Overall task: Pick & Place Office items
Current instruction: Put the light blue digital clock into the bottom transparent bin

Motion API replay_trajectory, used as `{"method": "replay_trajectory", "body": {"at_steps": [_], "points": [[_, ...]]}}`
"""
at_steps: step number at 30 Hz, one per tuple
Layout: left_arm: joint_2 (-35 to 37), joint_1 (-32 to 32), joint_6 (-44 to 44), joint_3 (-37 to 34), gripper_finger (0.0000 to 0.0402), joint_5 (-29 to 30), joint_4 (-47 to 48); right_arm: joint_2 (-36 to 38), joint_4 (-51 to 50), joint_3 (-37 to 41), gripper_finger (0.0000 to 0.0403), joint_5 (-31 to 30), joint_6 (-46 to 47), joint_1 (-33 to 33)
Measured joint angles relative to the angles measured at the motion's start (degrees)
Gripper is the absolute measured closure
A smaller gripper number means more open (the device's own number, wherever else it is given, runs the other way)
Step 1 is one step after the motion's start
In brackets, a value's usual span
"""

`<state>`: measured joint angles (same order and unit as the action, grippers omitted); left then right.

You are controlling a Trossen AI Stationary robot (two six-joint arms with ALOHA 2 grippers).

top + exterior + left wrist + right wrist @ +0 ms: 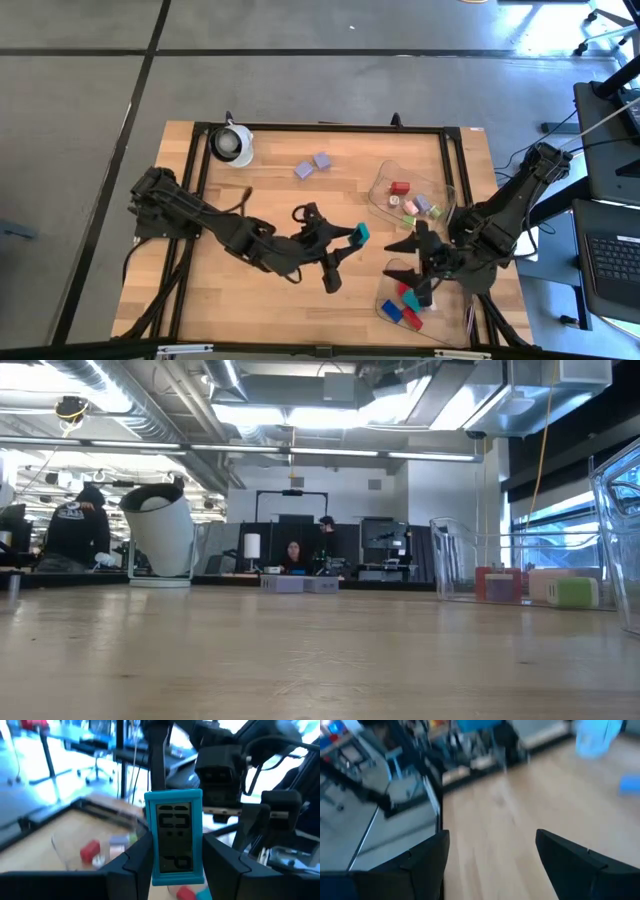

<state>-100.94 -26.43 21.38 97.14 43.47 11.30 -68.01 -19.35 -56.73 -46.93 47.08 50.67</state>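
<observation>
1. Carry step — the left end effector pinches a teal digital clock above mid-counter, left of the near tray.
2. Right end effector hangs spread over that tray.
3. Next, likely, a handover — the right end effector takes the clock from the left.

I see grey floor around the wooden table; ceiling strip lights glow; desks and people at back.
</observation>
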Motion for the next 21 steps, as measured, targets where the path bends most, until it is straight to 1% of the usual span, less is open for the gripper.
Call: {"method": "replay_trajectory", "body": {"at_steps": [3,8,10,14,17,21], "points": [[0.9,-0.2,-4.3,0.0,0.0265,0.1,-3.7,0.0,7.8,0.0,0.0103,-4.0,-8.8,-0.4],[1.2,-1.0,-10.7,0.0,0.0265,0.0,-9.1,0.0,20.4,0.0,0.0103,-4.5,-23.0,-1.8],[1.2,-1.4,-12.7,0.0,0.0265,-0.5,-10.6,0.0,24.3,0.0,0.0103,-3.6,-27.6,-2.6],[1.2,-1.8,-13.2,0.0,0.0265,-1.1,-11.1,0.0,29.7,0.0,0.0103,-0.5,-34.1,-4.1],[1.2,-2.2,-13.2,0.0,0.0265,-1.3,-11.6,0.0,31.4,0.0,0.0103,1.8,-37.1,-5.3],[1.2,-2.6,-13.2,0.0,0.0265,-2.9,-11.6,0.0,33.4,0.0,0.0103,4.4,-38.6,-7.1]]}}
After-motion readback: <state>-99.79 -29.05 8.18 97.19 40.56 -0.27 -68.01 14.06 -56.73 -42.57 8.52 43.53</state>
